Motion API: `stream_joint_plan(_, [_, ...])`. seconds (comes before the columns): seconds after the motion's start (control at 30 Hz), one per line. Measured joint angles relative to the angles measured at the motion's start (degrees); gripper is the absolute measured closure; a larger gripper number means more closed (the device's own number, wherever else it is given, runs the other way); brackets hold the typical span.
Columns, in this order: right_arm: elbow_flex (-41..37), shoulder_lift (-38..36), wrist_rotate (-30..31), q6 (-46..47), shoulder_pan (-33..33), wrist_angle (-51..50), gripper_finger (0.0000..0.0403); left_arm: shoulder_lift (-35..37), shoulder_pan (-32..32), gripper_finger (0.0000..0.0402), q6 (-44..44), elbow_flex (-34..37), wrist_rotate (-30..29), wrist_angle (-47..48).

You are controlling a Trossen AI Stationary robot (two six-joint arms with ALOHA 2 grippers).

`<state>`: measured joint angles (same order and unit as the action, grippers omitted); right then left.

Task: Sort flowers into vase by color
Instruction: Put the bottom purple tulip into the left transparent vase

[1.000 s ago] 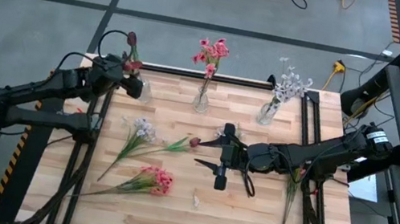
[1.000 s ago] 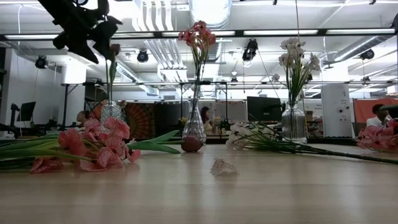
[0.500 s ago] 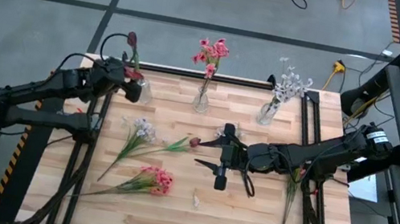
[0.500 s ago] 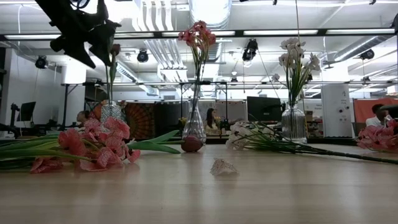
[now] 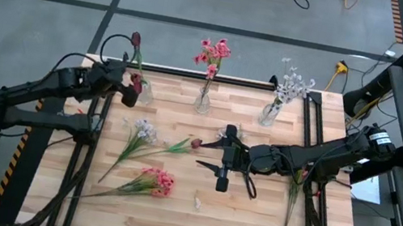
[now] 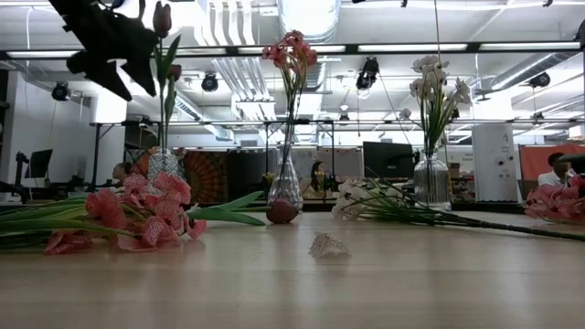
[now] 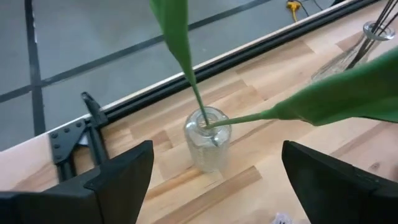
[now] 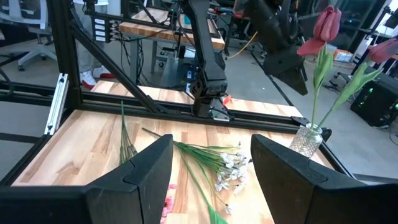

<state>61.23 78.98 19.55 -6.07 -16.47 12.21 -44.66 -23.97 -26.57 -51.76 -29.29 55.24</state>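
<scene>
Three clear vases stand along the far edge. The left vase (image 5: pixel 144 93) (image 7: pixel 208 145) holds two dark red tulips (image 5: pixel 135 39) (image 6: pixel 162 18), the middle vase (image 5: pixel 203 101) pink blooms (image 5: pixel 213 52), and the right vase (image 5: pixel 269 113) a white spray (image 5: pixel 293 86). My left gripper (image 5: pixel 129 90) (image 7: pixel 211 196) is open just short of the left vase, a finger to each side, touching nothing. On the table lie a white-lavender spray (image 5: pixel 142 129), a dark red tulip (image 5: pixel 196 143) and a pink cluster (image 5: pixel 157 180). My right gripper (image 5: pixel 223 164) (image 8: pixel 211 186) hangs open above mid-table.
Another flower lies by the table's right edge, its stem (image 5: pixel 288 214) running toward the near edge. A small pale scrap (image 5: pixel 197 203) sits near the front. Black frame rails (image 5: pixel 88 152) flank both sides. People sit in the room beyond the table.
My left gripper has tipped further down and drawn slightly back from the left vase toward the table's near edge. A dark red tulip that it hid now shows upright in that vase, free of the fingers. My right arm has kept still.
</scene>
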Motion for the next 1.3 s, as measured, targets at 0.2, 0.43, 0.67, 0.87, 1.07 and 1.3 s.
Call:
stream_joint_plan(0.2, [-0.23,0.0,-0.02,0.05,0.0,0.02,0.0193,0.04,-0.04,0.0066,-0.09,-5.68,-0.19,6.16])
stream_joint_plan(0.43, [-0.39,0.0,-0.02,0.57,0.0,-0.01,0.0193,0.24,-0.04,0.0066,-0.11,-10.59,-0.21,11.83])
stream_joint_plan(0.67, [-0.41,0.0,-0.02,0.6,0.0,0.0,0.0193,0.94,0.29,0.0066,2.83,-15.82,-0.12,12.69])
stream_joint_plan(0.87, [-0.42,0.0,-0.02,0.9,0.0,-0.08,0.0193,4.85,4.39,0.0066,5.55,-16.3,3.82,10.35])
stream_joint_plan(1.07, [-0.42,0.0,-0.02,0.95,0.0,-0.42,0.0193,9.17,10.96,0.0074,5.11,-10.58,5.19,6.04])
stream_joint_plan(1.3, [-0.42,0.0,-0.02,0.97,0.0,-0.39,0.0193,9.01,18.53,0.0084,8.11,-5.08,5.05,-0.13])
